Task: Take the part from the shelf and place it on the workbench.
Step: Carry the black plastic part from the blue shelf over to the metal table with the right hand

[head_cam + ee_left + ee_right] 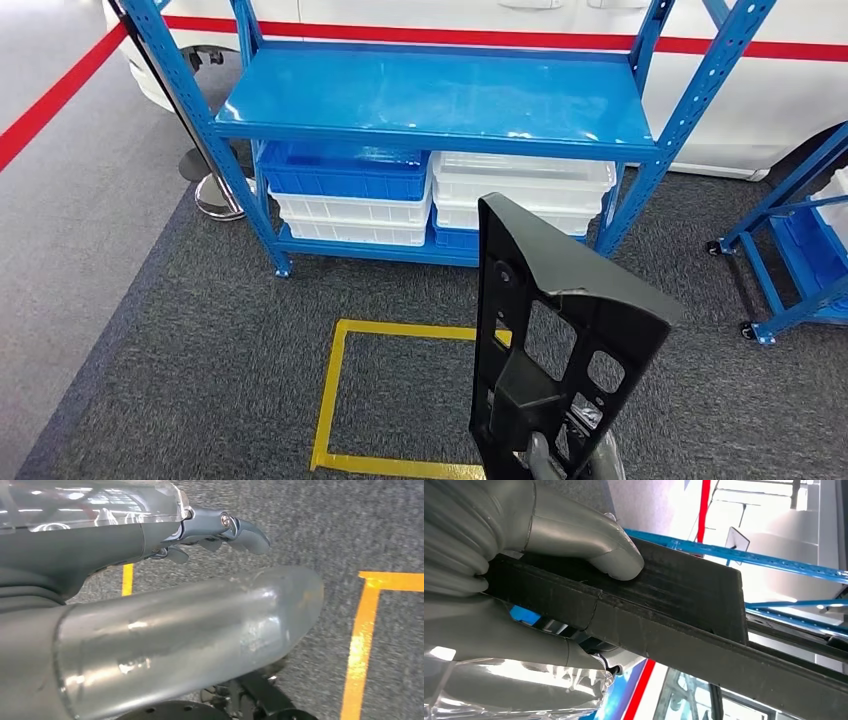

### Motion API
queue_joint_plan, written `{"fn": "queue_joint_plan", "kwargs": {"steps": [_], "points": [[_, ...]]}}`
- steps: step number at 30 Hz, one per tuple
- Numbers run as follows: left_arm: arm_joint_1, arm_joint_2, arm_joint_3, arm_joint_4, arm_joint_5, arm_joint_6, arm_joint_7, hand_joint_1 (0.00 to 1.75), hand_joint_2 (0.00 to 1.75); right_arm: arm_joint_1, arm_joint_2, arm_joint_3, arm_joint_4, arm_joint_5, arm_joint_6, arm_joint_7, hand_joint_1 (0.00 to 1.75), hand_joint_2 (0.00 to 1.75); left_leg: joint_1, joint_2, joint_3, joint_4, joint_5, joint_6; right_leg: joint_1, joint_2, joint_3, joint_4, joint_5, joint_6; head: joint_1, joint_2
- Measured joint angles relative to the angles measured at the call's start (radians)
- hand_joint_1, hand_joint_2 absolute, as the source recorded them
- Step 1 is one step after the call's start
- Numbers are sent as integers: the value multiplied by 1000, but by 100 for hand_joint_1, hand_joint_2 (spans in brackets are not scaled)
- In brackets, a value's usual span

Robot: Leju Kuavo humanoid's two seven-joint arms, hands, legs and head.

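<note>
Gripping a black plastic part by its lower end, the right hand is holding it upright, near the blue shelf. The left hand is hanging empty, fingers loosely apart. Rigid and seemingly light, the part looks easiest held along its thick edge.

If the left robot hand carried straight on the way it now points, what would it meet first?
Most likely the grey carpet: the left robot hand hangs with its fingertips aimed down at the floor, nothing visible between, though depth is hard to judge.
</note>
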Motion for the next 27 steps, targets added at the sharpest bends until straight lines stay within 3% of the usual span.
{"fn": "queue_joint_plan", "kwargs": {"steps": [1,3,4,6,8,10,11,13,14,15,16,17,18,20,22,23,25,27], "points": [[0,0,0,0,0,0,0,0,0,0,0,0,0,0,-1,0,175,175,0,0,4,36,0,-1,1,0,-17,5,9,1,0,0],[-1,0,0,0,0,-1,3,0,0,0,0,0,0,2,-5,2,175,175,0,0,55,17,54,1,1,0,-51,18,26,4,0,0],[-1,0,0,0,0,-1,5,0,0,0,0,0,0,3,-6,3,175,175,0,-1,102,-37,80,5,1,0,-65,25,33,6,0,0],[-4,1,0,-1,0,-1,7,0,0,0,0,0,0,4,-8,4,175,175,-3,-2,200,-178,79,14,3,0,-86,37,46,15,0,0],[-6,1,1,-2,0,-3,8,0,0,-2,0,0,0,5,-9,7,175,175,-8,-3,239,-255,59,22,4,-1,-94,37,63,26,0,0],[-5,1,1,-2,0,-6,9,0,0,-3,0,0,0,5,-9,11,175,175,-6,-1,228,-266,74,34,3,0,-99,34,72,38,0,0],[-5,0,1,-2,-1,-9,9,0,0,-2,1,0,1,3,-8,14,175,175,-4,2,220,-270,85,41,3,3,-105,45,55,42,0,0],[-5,0,1,-2,-1,-13,8,0,0,-1,3,0,1,-8,-2,17,175,175,-1,11,197,-273,106,54,-2,7,-129,121,-31,49,0,0],[-5,0,2,-3,-1,-14,6,0,0,-1,4,0,1,-17,3,18,175,175,-1,16,184,-273,114,59,-3,8,-145,181,-78,52,0,0],[-5,0,2,-3,-1,-14,4,0,0,0,5,1,2,-26,8,18,175,175,-2,21,172,-272,123,61,-5,7,-158,243,-107,56,0,0],[-5,0,2,-3,-1,-14,3,0,0,0,5,1,3,-33,11,18,175,175,-3,27,160,-270,130,61,-8,7,-164,289,-110,60,0,0],[-5,0,3,-3,-1,-14,1,0,0,1,5,1,4,-39,13,17,175,175,-3,35,149,-267,137,59,-10,7,-159,308,-88,63,0,0],[-5,0,4,-3,-1,-14,0,0,0,2,5,1,6,-44,15,17,175,175,-3,43,138,-264,142,57,-13,4,-138,293,-53,65,0,0],[-4,0,6,-3,-2,-14,0,0,0,2,5,1,7,-49,18,17,175,175,-4,59,123,-254,149,50,-14,-25,-52,175,-6,65,0,0],[-3,-1,7,-3,-2,-14,1,0,0,2,5,1,8,-52,20,16,175,175,-7,75,117,-247,154,40,-7,-57,23,54,-16,55,0,0],[-3,-1,8,-3,-1,-14,1,0,0,3,5,1,8,-53,21,16,175,175,-7,84,115,-245,157,34,-2,-61,36,24,-27,50,0,0],[-6,-2,9,-4,-1,-14,2,0,0,10,5,1,11,-56,20,15,175,175,-6,96,111,-241,158,21,-3,-42,35,2,-30,37,0,0],[-6,-2,12,-4,0,-14,3,0,0,18,4,1,17,-59,18,15,175,175,-2,61,94,-201,121,10,-8,-21,30,-10,-23,22,0,0]]}}
